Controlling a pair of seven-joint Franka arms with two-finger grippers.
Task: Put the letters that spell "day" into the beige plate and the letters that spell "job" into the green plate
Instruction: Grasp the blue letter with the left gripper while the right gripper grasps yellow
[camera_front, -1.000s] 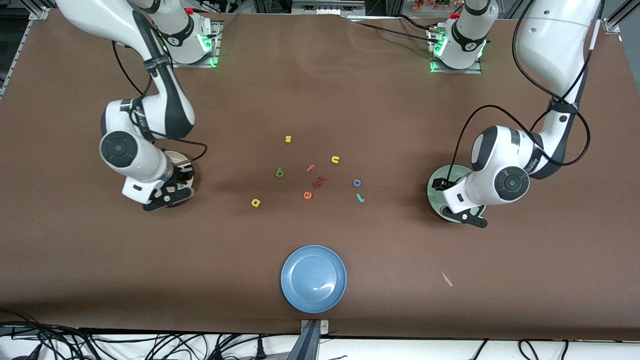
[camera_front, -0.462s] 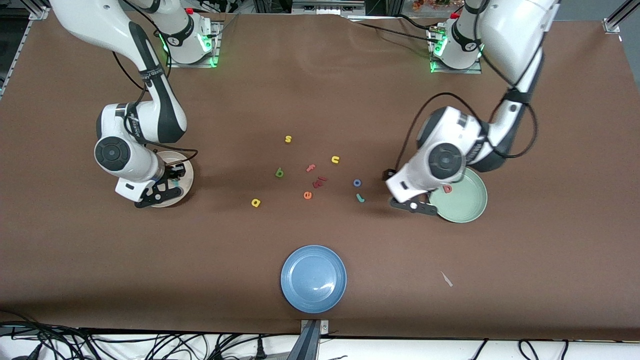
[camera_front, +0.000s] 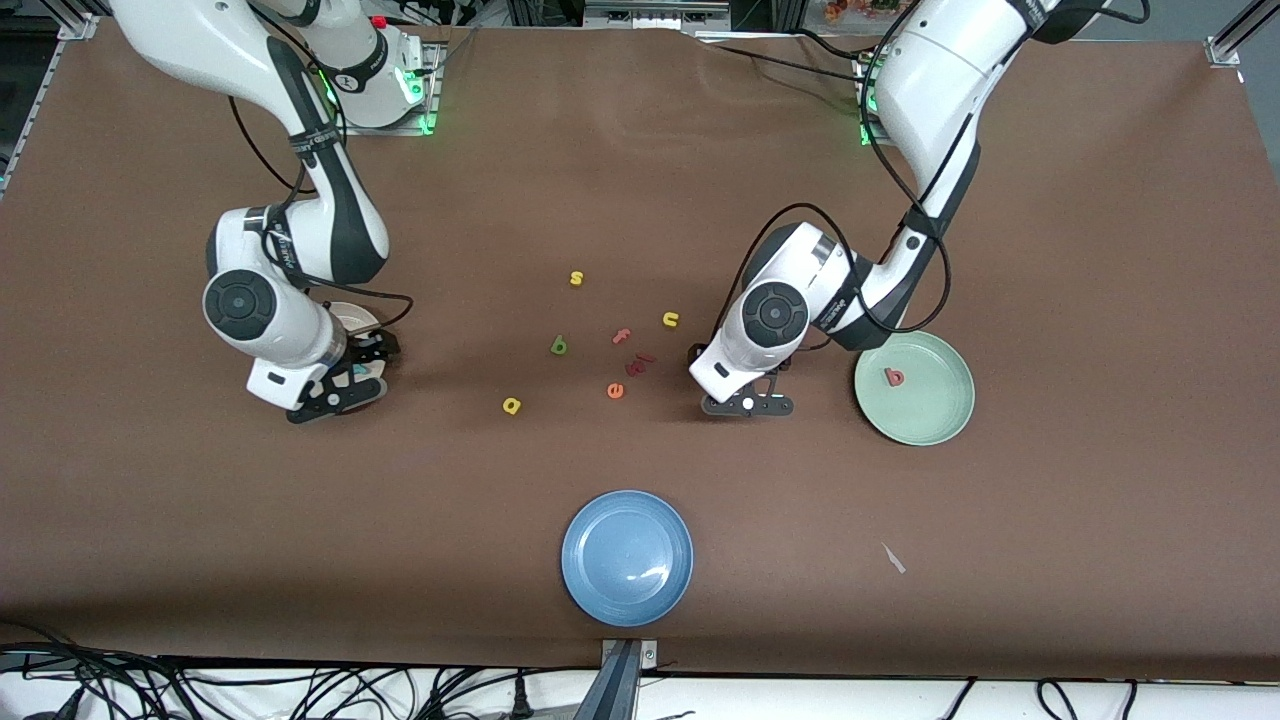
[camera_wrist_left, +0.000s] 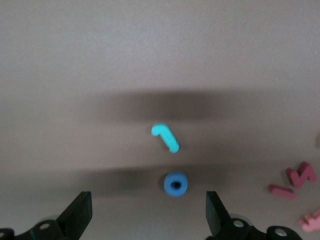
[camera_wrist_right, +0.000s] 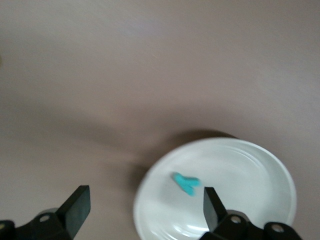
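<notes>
Now | beige plate (camera_wrist_right: 260, 165): one y (camera_wrist_right: 186, 183) | green plate (camera_front: 940, 410): one b (camera_front: 895, 377) | both claws wide

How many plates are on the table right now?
3. The green plate sits toward the left arm's end, the beige plate, mostly hidden under the right arm, toward the right arm's end, and the blue plate nearest the front camera.
</notes>
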